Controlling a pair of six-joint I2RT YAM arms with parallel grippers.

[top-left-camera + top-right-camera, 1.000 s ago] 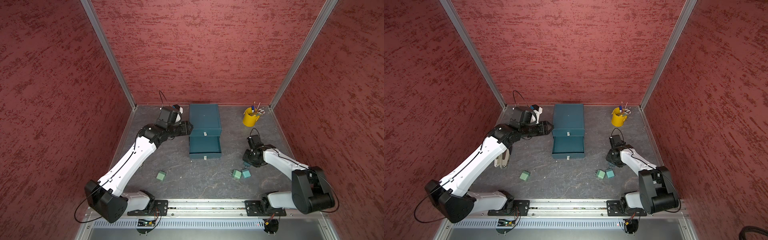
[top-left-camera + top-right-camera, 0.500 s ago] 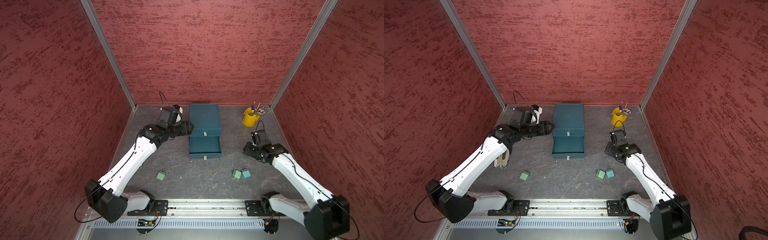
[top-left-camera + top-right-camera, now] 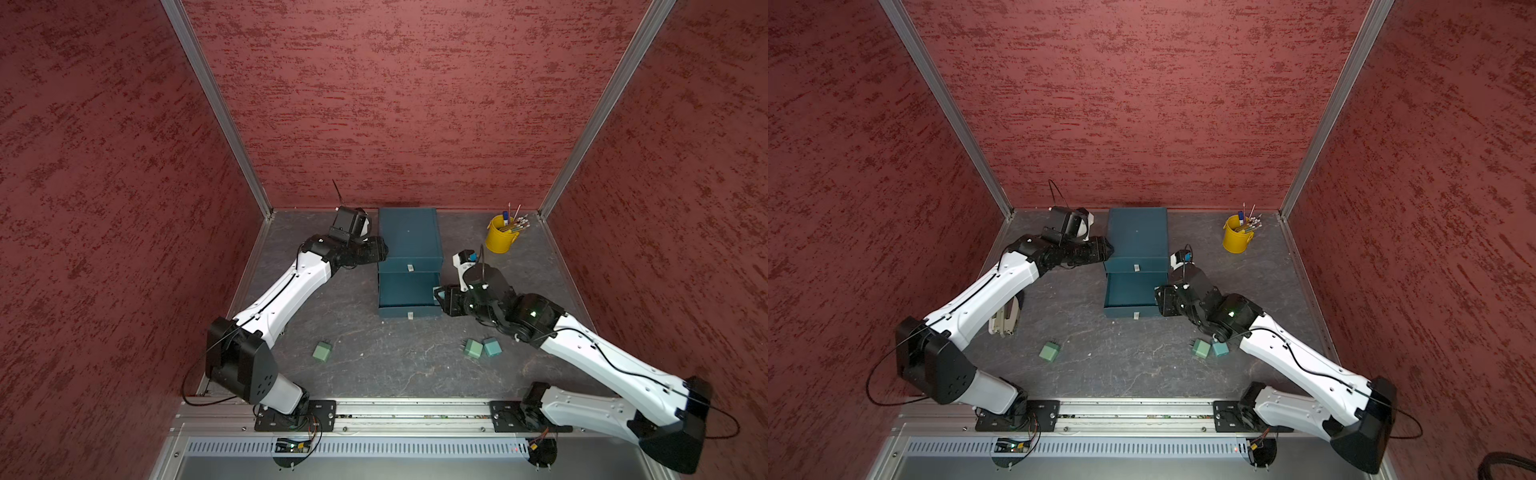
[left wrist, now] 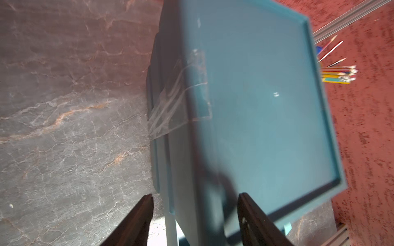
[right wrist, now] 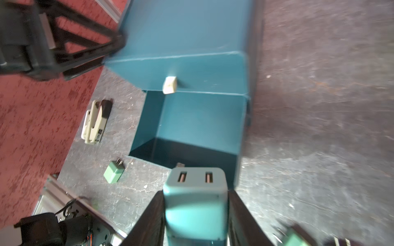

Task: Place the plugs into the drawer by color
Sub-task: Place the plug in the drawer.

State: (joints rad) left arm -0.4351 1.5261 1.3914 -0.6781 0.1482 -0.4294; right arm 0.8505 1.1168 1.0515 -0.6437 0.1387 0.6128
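1. Right wrist view: a teal plug (image 5: 195, 204) is seen clamped between the dark fingers (image 5: 153, 213) of the right gripper (image 5: 195, 194). Its face with two slots is turned toward the drawer chest (image 5: 191, 34).
2. A drawer (image 5: 200, 119) below the top one is shown pulled out of the chest, and a white pull tab (image 5: 169, 85) is seen on the top drawer's front.
3. In both top views the held plug is placed at the pulled-out drawer's side wall, on the right arm's side. Whether it is over the rim or just outside cannot be told.
4. The left gripper (image 4: 195, 197) is seen in the left wrist view with its jaws parted, one finger over the table (image 4: 64, 127) and one over the chest's top, with the chest's upper side edge between them. Whether the chest is pressed cannot be told.
5. A sage green plug (image 3: 322, 352) is found lying alone on the table in front of the chest, toward the left arm.
6. A second green plug (image 3: 472, 348) and a second teal plug (image 3: 491, 347) are found just beside each other, near the right forearm.
7. A yellow bucket (image 3: 500, 239) of pens is seen standing near the back wall, well apart from the chest.
8. A beige and black object (image 3: 1005, 318) is seen lying beside the left forearm.
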